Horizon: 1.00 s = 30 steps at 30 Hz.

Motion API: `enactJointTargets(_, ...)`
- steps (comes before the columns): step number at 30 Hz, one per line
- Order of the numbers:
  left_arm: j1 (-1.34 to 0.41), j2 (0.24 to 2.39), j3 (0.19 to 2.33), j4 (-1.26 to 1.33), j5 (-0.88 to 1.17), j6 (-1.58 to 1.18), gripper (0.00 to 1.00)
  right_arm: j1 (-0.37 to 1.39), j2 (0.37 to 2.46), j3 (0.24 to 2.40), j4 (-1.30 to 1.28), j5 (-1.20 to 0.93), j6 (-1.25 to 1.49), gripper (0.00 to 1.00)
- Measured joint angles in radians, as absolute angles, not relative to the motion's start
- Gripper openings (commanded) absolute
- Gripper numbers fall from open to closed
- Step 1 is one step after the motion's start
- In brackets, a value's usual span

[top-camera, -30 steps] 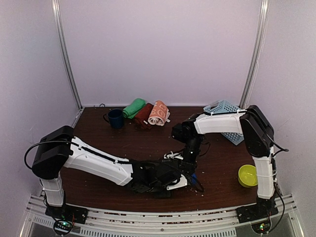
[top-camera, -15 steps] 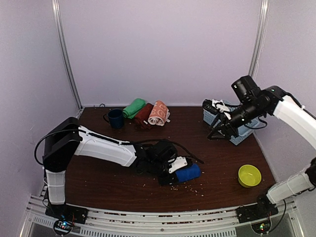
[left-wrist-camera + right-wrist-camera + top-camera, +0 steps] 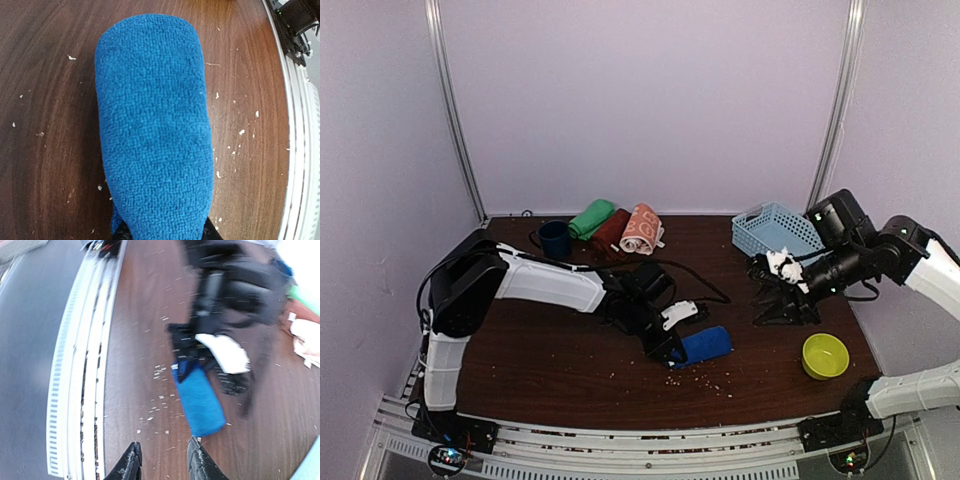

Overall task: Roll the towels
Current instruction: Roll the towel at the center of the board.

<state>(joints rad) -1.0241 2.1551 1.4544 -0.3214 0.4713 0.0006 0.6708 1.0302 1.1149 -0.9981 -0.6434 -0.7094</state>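
Observation:
A royal blue towel (image 3: 706,345), rolled into a cylinder, lies on the brown table in front of centre. My left gripper (image 3: 670,347) is shut on its left end; in the left wrist view the roll (image 3: 152,125) runs up the middle of the frame, with the dark fingertips (image 3: 211,232) at either side of its near end. Three more rolled towels lie at the back: green (image 3: 591,218), dark maroon (image 3: 611,236) and orange with a white print (image 3: 642,229). My right gripper (image 3: 781,309) is open and empty to the right of the blue roll (image 3: 201,401), apart from it.
A navy mug (image 3: 555,240) stands left of the back towels. A pale blue basket (image 3: 776,228) sits at the back right, just behind my right arm. A yellow bowl (image 3: 823,355) is at the front right. Pale crumbs dot the table around the blue roll.
My right arm left the roll, swung up toward the basket, then dropped low to the roll's right. My left arm stretched out, carrying the roll a little right and away.

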Motion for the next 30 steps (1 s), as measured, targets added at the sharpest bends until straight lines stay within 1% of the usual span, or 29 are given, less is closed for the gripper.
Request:
enactJointTargets(5, -1.003, 2.168, 1.461, -0.321, 0.536, -0.01, 0.24, 0.832, 1.045, 1.06, -0.979, -0.537, -0.733, 0.32)
enactJointTargets(9, -0.991, 2.175, 1.463, -0.32, 0.57, -0.016, 0.23, 0.92, 1.064, 0.989, -0.904, -0.403, -0.735, 0.39)
enactJointTargets(13, -0.984, 2.181, 1.467, -0.321, 0.594, -0.019, 0.24, 0.999, 1.096, 0.848, -0.763, -0.22, -0.738, 0.45)
enactJointTargets(17, -0.978, 2.187, 1.47, -0.321, 0.613, -0.019, 0.23, 1.04, 1.156, 0.752, -0.626, -0.092, -0.738, 0.52)
enactJointTargets(20, -0.976, 2.192, 1.475, -0.325, 0.622, -0.018, 0.23, 1.057, 1.196, 0.718, -0.521, -0.019, -0.755, 0.55)
enactJointTargets(30, -0.962, 2.223, 1.518, -0.368, 0.674, -0.017, 0.23, 1.066, 1.362, 0.695, -0.27, 0.06, -0.818, 0.62)
